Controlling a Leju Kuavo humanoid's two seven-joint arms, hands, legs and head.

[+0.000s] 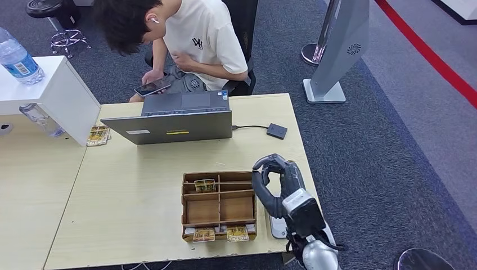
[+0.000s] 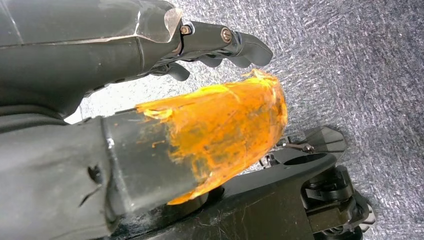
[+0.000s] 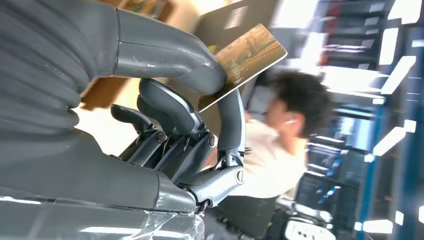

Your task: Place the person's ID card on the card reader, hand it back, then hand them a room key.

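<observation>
Right hand [image 1: 275,183]: hovering over the table's [image 1: 140,185] right edge, beside the cardboard tray [image 1: 219,206]; pinching a card [image 3: 243,59] between thick grey thumb and a dark finger, other fingers curling inward. Card: flat, glossy, rounded corners, golden-brown printed face; writing blurring beyond reading.

Left hand [image 2: 165,55]: hanging over grey speckled carpet [image 2: 350,60]; dark fingers [image 2: 240,47] lying nearly straight, holding nothing; thumb wearing torn, translucent orange tape.

Cardboard tray: brown, partitioned; holding yellow-printed cards [image 1: 205,185] in a rear compartment and along the front edge [image 1: 222,233].

Flat white device [image 1: 278,227]: resting on the table just right of the tray, partly hiding under the right arm.

Laptop [image 1: 174,121]: grey, lid showing a yellow strip label, unreadable; cable running to a small black box [image 1: 276,131].

Person [image 1: 185,39]: sitting behind the table, white printed T-shirt, looking at a phone [image 1: 152,88].

Water bottle [image 1: 18,56]: clear plastic, blue label, standing on a white box [image 1: 50,90].
</observation>
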